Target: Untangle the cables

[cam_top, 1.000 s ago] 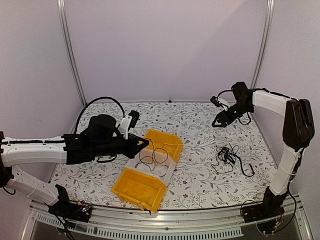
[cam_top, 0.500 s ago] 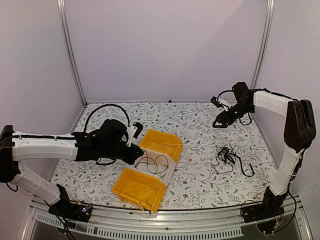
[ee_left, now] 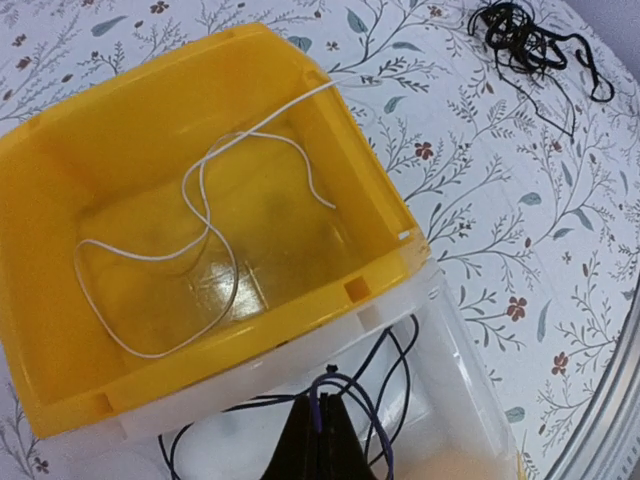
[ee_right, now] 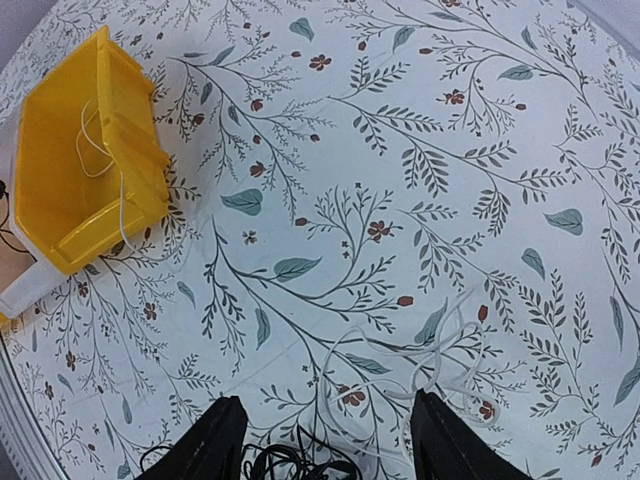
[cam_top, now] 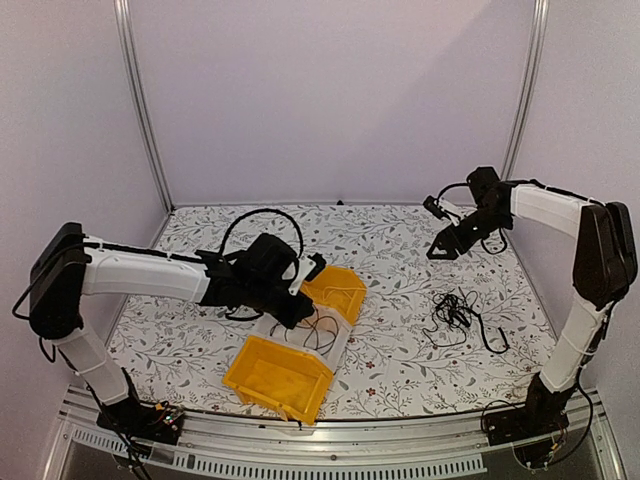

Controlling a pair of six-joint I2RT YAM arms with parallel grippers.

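Top view: left gripper [cam_top: 300, 308] low over the clear bin [cam_top: 340, 340]; right gripper [cam_top: 440, 247] raised beyond the tangle [cam_top: 456, 312] on the table [cam_top: 400, 260].

Left wrist view: jaws clenched on one black cable [ee_left: 372, 352], its loops inside the clear bin; a white cable [ee_left: 200, 215] lies in the yellow bin [ee_left: 60, 180].

Right wrist view: fingers spread, empty.

Step, as judged: depositing a separated cable; next: release, then lift clear without snagging the loops.
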